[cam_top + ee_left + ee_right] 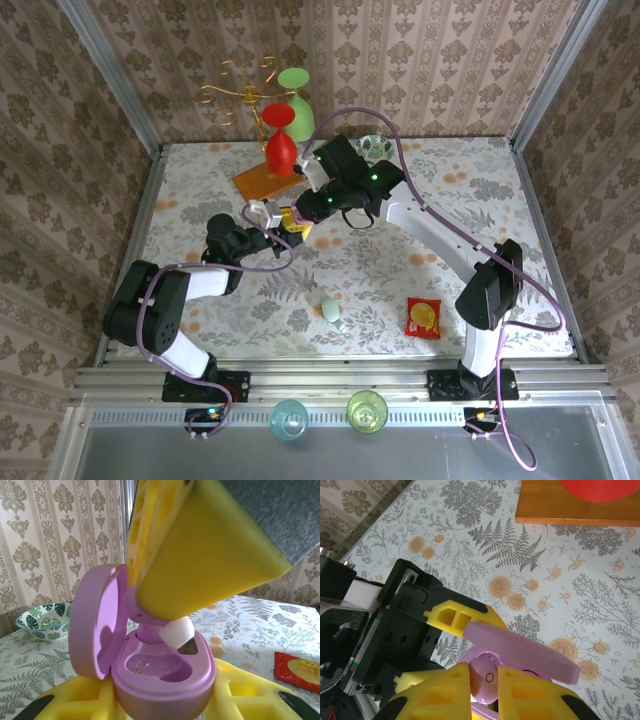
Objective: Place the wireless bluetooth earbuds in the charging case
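At frame centre, our left gripper (162, 702) clamps the open case (165, 677); our right gripper (484, 690) pinches an earbud (172, 632) at its socket.

One open lilac plastic charging case (165, 680), one lilac earbud (481, 680), one pale mint pebble-shaped case (331, 311), one tiny mint-white earbud (341, 324), one red snack packet (423, 317), two goblet-shaped vases, a red vase (281, 145) and a green vase (298, 110), two clear tumblers, a teal tumbler (289, 417) and a green tumbler (367, 411), one leaf-patterned bowl (42, 622).
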